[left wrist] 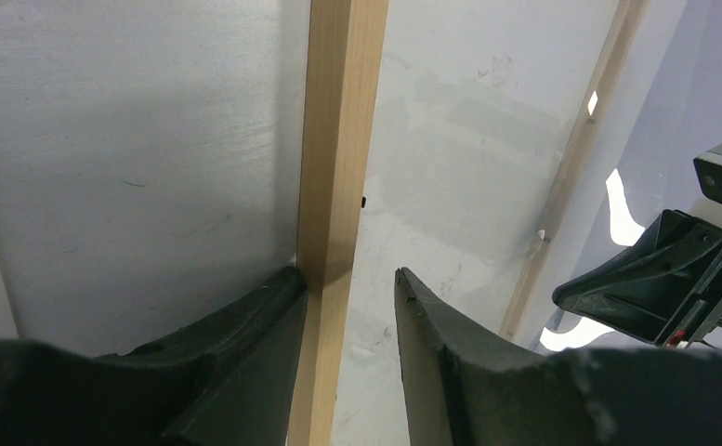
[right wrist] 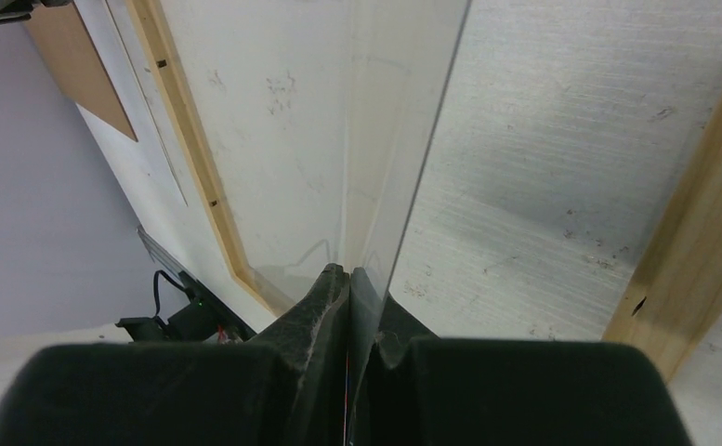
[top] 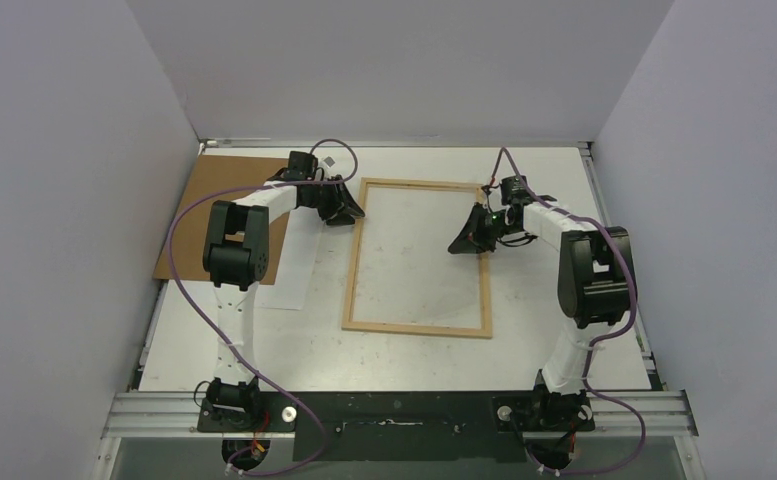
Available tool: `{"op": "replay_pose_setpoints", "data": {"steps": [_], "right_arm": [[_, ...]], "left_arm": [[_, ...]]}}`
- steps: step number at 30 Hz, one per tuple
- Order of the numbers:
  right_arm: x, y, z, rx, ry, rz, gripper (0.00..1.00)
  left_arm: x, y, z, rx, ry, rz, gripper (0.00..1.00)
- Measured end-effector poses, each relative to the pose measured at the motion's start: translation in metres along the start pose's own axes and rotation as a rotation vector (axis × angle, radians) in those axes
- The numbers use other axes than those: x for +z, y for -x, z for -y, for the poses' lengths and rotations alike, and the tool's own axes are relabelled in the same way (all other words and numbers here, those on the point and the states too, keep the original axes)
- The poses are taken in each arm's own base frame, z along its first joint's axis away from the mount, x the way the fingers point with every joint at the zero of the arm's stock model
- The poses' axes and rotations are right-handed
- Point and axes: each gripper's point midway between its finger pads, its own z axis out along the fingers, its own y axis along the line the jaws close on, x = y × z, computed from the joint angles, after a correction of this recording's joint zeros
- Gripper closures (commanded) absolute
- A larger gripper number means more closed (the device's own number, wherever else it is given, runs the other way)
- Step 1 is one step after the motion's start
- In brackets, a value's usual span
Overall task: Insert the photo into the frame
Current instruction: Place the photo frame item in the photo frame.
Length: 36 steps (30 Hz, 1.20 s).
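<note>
Lying flat on the table [top: 414,362], the frame [top: 354,262] has its long axis running straight away from the arm bases. The photo [top: 289,290] rests white side up just left of it, between the frame and a brown backing panel [top: 214,200]. Only the left wrist view shows the left gripper [left wrist: 347,279] standing open astride the frame's left long rail, one finger touching it. Only the right wrist view shows the right gripper [right wrist: 347,271] pinched tight on a thin glossy sheet [right wrist: 403,111], seen edge-on inside the frame.
</note>
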Motion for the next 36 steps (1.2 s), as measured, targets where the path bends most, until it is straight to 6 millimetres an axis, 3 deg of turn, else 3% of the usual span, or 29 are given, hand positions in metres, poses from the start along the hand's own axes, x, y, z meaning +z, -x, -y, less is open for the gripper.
{"op": "replay_pose_setpoints", "data": {"steps": [12, 15, 22, 27, 36], "right_arm": [[0.009, 0.003, -0.001, -0.054, 0.005, 0.01, 1.0], [0.014, 0.003, 0.002, -0.059, 0.002, 0.011, 0.96], [0.017, 0.001, 0.008, -0.061, -0.015, 0.011, 0.69], [0.019, -0.001, 0.011, -0.068, -0.041, 0.011, 0.4], [0.016, -0.002, 0.023, -0.053, -0.126, 0.012, 0.23]], "left_arm": [[0.0, 0.0, 0.0, -0.001, -0.001, -0.001, 0.6], [0.0, 0.0, 0.0, -0.001, -0.001, -0.002, 0.6], [0.0, 0.0, 0.0, -0.001, -0.002, -0.002, 0.59], [0.0, 0.0, 0.0, -0.001, -0.002, -0.002, 0.59], [0.0, 0.0, 0.0, -0.001, -0.002, -0.002, 0.57]]}}
